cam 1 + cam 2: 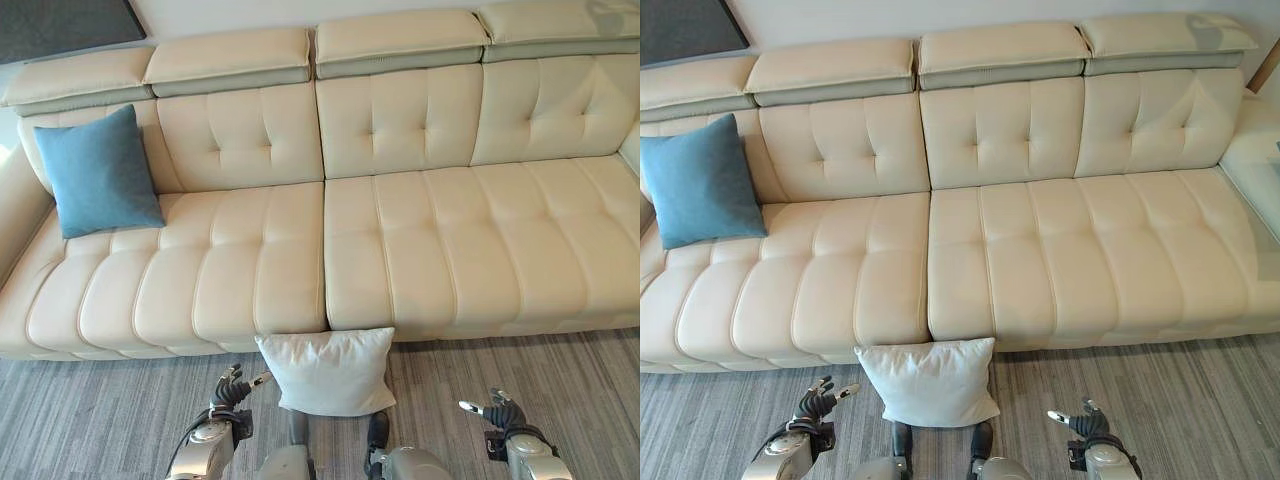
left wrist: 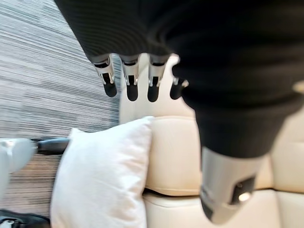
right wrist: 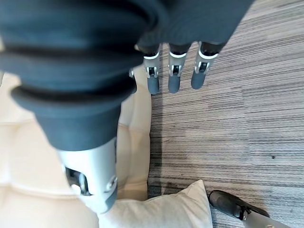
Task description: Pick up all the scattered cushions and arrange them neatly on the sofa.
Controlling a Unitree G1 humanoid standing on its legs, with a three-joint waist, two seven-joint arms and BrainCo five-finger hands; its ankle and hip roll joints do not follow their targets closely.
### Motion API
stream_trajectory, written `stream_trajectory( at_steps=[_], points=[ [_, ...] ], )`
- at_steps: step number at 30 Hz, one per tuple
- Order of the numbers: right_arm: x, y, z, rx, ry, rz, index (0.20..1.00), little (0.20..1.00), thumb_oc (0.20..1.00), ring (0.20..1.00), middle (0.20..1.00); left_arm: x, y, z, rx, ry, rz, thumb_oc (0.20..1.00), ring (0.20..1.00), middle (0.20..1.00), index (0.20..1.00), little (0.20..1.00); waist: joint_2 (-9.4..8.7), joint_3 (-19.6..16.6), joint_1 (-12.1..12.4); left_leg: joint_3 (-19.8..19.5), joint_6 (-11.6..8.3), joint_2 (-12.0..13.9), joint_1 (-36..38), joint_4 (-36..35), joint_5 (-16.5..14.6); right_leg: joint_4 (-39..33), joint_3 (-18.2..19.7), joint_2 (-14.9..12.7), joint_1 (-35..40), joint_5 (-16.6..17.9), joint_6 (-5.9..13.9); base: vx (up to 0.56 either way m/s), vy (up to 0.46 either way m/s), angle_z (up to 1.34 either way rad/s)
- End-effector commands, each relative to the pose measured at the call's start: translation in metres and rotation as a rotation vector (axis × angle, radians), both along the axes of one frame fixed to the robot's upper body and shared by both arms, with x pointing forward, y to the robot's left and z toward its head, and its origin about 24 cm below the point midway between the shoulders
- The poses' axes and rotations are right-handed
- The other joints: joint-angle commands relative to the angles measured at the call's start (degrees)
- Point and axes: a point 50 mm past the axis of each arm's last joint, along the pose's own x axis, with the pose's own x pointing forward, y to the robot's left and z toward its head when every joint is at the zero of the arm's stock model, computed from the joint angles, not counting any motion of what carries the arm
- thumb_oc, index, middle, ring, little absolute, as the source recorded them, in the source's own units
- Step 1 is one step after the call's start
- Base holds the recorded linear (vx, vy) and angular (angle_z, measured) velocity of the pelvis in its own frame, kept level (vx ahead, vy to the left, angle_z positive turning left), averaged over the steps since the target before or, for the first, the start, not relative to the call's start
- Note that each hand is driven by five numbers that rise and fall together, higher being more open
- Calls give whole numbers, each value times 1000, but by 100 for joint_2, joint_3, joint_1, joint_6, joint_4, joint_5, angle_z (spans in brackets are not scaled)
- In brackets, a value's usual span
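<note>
A white cushion [image 1: 328, 370] stands on the floor, leaning against the front of the cream sofa [image 1: 400, 250] near its middle seam. A blue cushion [image 1: 98, 172] sits upright on the sofa's left seat against the backrest. My left hand [image 1: 230, 388] hangs just left of the white cushion, apart from it, fingers relaxed and holding nothing. My right hand [image 1: 497, 409] is low over the floor to the right of the cushion, also open and empty. The white cushion [image 2: 102, 175] shows past the left hand's fingers [image 2: 130, 83], and its corner [image 3: 166, 211] appears in the right wrist view.
Grey striped carpet [image 1: 110, 410] runs along the sofa's front. The sofa's seats to the right of the blue cushion are bare. A dark panel [image 1: 60, 25] sits behind the sofa at the upper left.
</note>
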Motion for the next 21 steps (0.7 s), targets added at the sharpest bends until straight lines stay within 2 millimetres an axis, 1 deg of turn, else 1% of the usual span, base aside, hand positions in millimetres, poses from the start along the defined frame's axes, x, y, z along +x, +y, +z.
stream_trajectory(
  at_steps=[1,2,3,4,6,7,8,9,11,12,13,14,15,16,17,18,19,20,21],
  points=[
    [8,-5,7,-14,-45,3,1000,1000,1000,1000,1000,-4,7,0,29,-3,-4,1000,1000,1000,1000,1000,87,70,64,187,159,-185,292,-116,259,305,302,-474,49,-921,617,137,156,0],
    [8,-5,7,-14,-45,3,1000,1000,1000,1000,1000,-4,7,0,29,-3,-4,1000,1000,1000,1000,1000,86,72,64,188,159,-186,295,-116,257,305,303,-474,51,-921,618,141,187,10],
    [7,0,6,-4,-40,18,1000,1000,1000,1000,1000,-10,8,-4,36,26,-10,1000,1000,1000,1000,1000,99,68,80,219,196,-245,370,-116,141,285,291,-534,123,-906,657,96,122,14],
    [7,0,6,-4,-40,18,1000,1000,1000,1000,1000,-10,8,-4,36,26,-10,1000,1000,1000,1000,1000,98,72,81,220,197,-246,375,-116,140,284,292,-535,128,-905,658,127,187,15],
    [15,7,7,-1,-51,43,1000,1000,1000,1000,1000,-13,8,-9,38,55,0,1000,1000,1000,1000,1000,92,162,106,239,242,-300,365,-116,65,292,304,-604,86,-879,712,15,181,11],
    [26,14,9,-3,-68,58,1000,1000,1000,1000,1000,-11,10,-13,48,83,11,1000,1000,1000,1000,1000,81,342,132,263,295,-337,256,-116,60,373,335,-678,-104,-852,746,-188,289,-2],
    [48,19,17,-34,-108,70,1000,1000,1000,1000,1000,10,10,-9,71,63,28,1000,1000,1000,1000,1000,53,637,159,286,374,-365,-311,239,-43,775,485,-809,-759,-868,741,-196,225,-3],
    [48,19,17,-34,-108,70,1000,1000,1000,1000,1000,10,10,-9,71,62,28,1000,1000,1000,1000,1000,54,622,158,284,375,-366,-336,246,-41,776,485,-809,-780,-864,740,-249,142,-6],
    [74,22,29,-68,-160,62,1000,1000,1000,1000,1000,36,12,0,90,16,62,1000,1000,1000,1000,1000,-5,846,156,282,416,-378,-1068,806,-146,1177,608,-885,-1511,-847,715,-205,36,0],
    [88,23,37,-76,-194,55,1000,1000,1000,1000,1000,49,15,6,106,-5,80,1000,1000,1000,1000,1000,-47,884,158,293,427,-383,-1445,1028,-183,1340,673,-873,-1891,-820,711,-172,30,5],
    [102,21,47,-95,-226,41,1000,1000,1000,1000,1000,63,19,15,119,-35,108,1000,1000,1000,1000,1000,-82,871,153,294,436,-383,-1806,1197,-201,1470,746,-866,-2255,-791,704,-124,34,5],
    [119,14,61,-122,-265,14,1000,1000,1000,1000,1000,80,26,26,134,-66,145,1000,1000,1000,1000,1000,-96,903,130,297,446,-377,-2146,1336,-201,1586,782,-876,-2583,-759,706,-78,43,3],
    [131,10,73,-144,-294,-4,1000,1000,1000,1000,1000,96,30,39,154,-105,152,1000,1000,1000,1000,1000,-101,962,115,306,443,-367,-2357,1441,-219,1670,809,-886,-2798,-758,705,-81,64,-5],
    [162,-2,107,-187,-377,-52,1000,1000,1000,1000,1000,134,33,74,186,-212,159,1000,1000,1000,1000,1000,-77,1124,89,284,441,-349,-2936,1725,-250,1922,862,-915,-3369,-759,701,-58,48,-8],
    [162,-2,108,-186,-378,-52,1000,1000,1000,1000,1000,135,33,75,186,-213,159,1000,1000,1000,1000,1000,-75,1098,85,282,446,-352,-2981,1731,-239,1924,861,-919,-3411,-748,700,-73,59,-2],
    [186,-9,143,-226,-464,-79,1000,1000,1000,1000,1000,164,40,112,233,-315,163,1000,1000,1000,1000,1000,-74,1345,59,243,444,-317,-3553,2059,-294,2190,927,-934,-3960,-779,695,-38,28,2],
    [186,-9,144,-225,-466,-79,1000,1000,1000,1000,1000,164,40,113,233,-316,163,1000,1000,1000,1000,1000,-72,1313,54,241,450,-321,-3608,2069,-281,2195,926,-939,-4011,-768,693,-31,39,1],
    [204,-12,175,-220,-548,-124,1000,1000,1000,1000,1000,190,43,154,300,-426,151,1000,1000,1000,1000,1000,-45,1449,45,195,442,-316,-4168,2295,-313,2424,972,-959,-4580,-800,705,0,0,0],
    [204,-12,175,-220,-548,-124,1000,1000,1000,1000,1000,190,43,154,300,-426,151,1000,1000,1000,1000,1000,-44,1430,44,194,443,-317,-4192,2301,-312,2430,972,-961,-4604,-800,705,0,0,0]
  ],
)
